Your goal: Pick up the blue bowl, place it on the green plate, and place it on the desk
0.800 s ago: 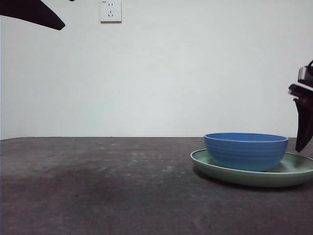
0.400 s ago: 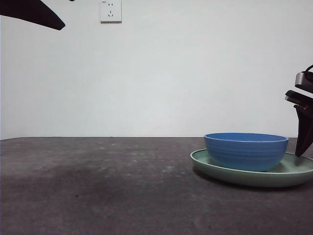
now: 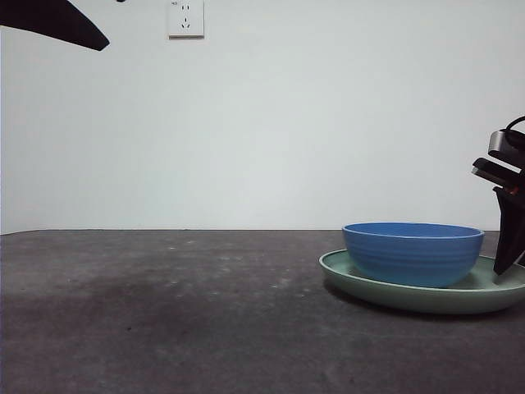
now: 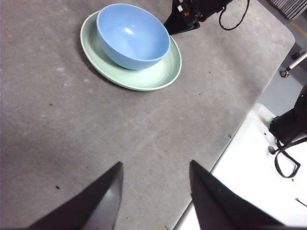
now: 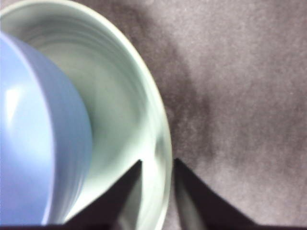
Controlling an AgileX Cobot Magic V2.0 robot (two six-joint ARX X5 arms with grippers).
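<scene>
The blue bowl [image 3: 413,253] [image 4: 132,33] [image 5: 33,134] sits upright inside the green plate [image 3: 410,297] [image 4: 154,79] [image 5: 127,91], which lies on the desk [image 3: 164,312] at the right. My right gripper [image 3: 509,264] [image 5: 158,164] is low at the plate's right side. It is closing, with one jaw on each side of the plate's rim and apart from the bowl. The left wrist view shows it as a black tip [image 4: 171,26] beside the bowl. My left gripper [image 4: 153,173] hangs open and empty high over bare desk, far from the plate.
A white wall socket [image 3: 185,18] is on the back wall. The waiting left arm shows as a black tip [image 3: 57,20] at the top left. In the left wrist view the desk's edge runs past a white surface [image 4: 249,167] with black cables.
My right gripper has come down a little and slightly leftward, closer to the plate's rim. The bowl, the plate and the left arm have not moved.
</scene>
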